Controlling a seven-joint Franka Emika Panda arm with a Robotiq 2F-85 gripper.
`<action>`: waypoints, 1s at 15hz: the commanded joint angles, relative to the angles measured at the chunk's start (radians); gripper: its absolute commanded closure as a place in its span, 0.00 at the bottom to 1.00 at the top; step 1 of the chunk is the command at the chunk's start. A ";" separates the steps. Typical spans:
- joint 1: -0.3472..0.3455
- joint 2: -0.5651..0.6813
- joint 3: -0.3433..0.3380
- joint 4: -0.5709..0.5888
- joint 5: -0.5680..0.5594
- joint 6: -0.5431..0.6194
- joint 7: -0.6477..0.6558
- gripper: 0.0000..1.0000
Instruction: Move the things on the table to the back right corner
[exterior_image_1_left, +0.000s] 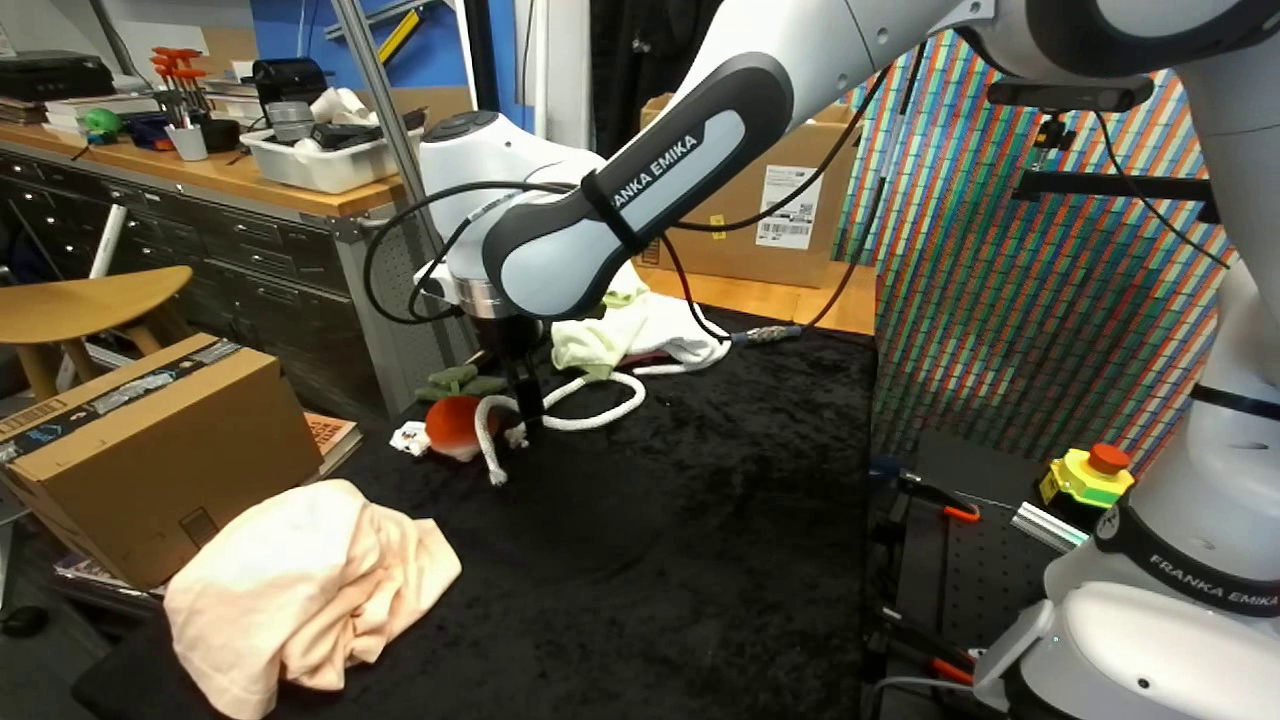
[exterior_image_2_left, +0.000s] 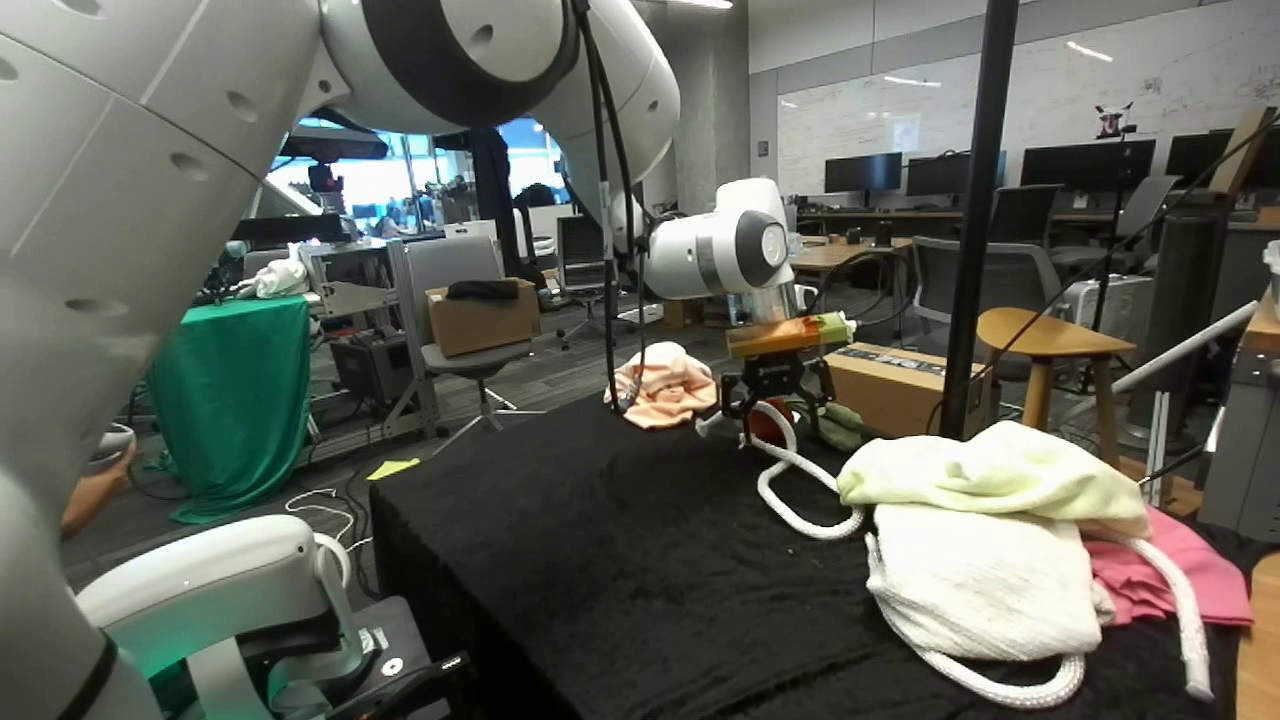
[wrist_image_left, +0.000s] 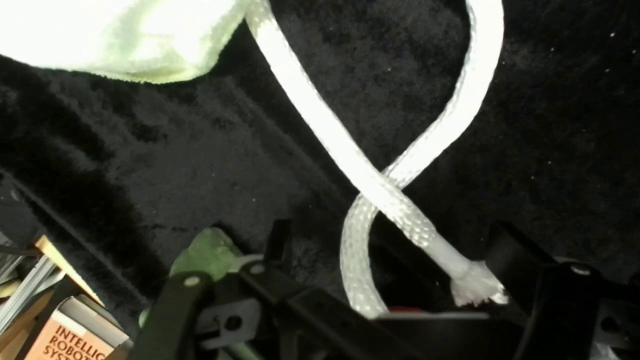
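Observation:
My gripper (wrist_image_left: 395, 245) is open low over the black table (exterior_image_1_left: 700, 560). In the wrist view the frayed end of the white rope (wrist_image_left: 325, 115) lies between its fingers, ungripped; another stretch crosses under it. A red round object (exterior_image_1_left: 455, 425) sits close beside the gripper, mostly hidden in the wrist view. Two white cloths, a yellowish one (exterior_image_2_left: 990, 475) upon a whiter one (exterior_image_2_left: 985, 580), are piled with the rope around them. Partly under the pile is the pink cloth (exterior_image_2_left: 1165, 565). A crumpled peach cloth (exterior_image_1_left: 310, 590) lies apart. Which corner is the back right one I cannot tell.
A green object (exterior_image_2_left: 835, 425) and a small white item (exterior_image_1_left: 410, 437) lie near the red one. One cardboard box (exterior_image_1_left: 160, 460) stands beside the table, another (exterior_image_1_left: 760, 200) behind the pile. A cable (exterior_image_1_left: 680, 280) hangs from the arm above the cloths.

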 joint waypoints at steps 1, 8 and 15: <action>-0.019 0.045 0.018 0.074 0.032 -0.032 -0.042 0.00; -0.023 0.086 0.013 0.117 0.026 -0.038 -0.047 0.00; -0.030 0.104 0.016 0.143 0.031 -0.045 -0.054 0.06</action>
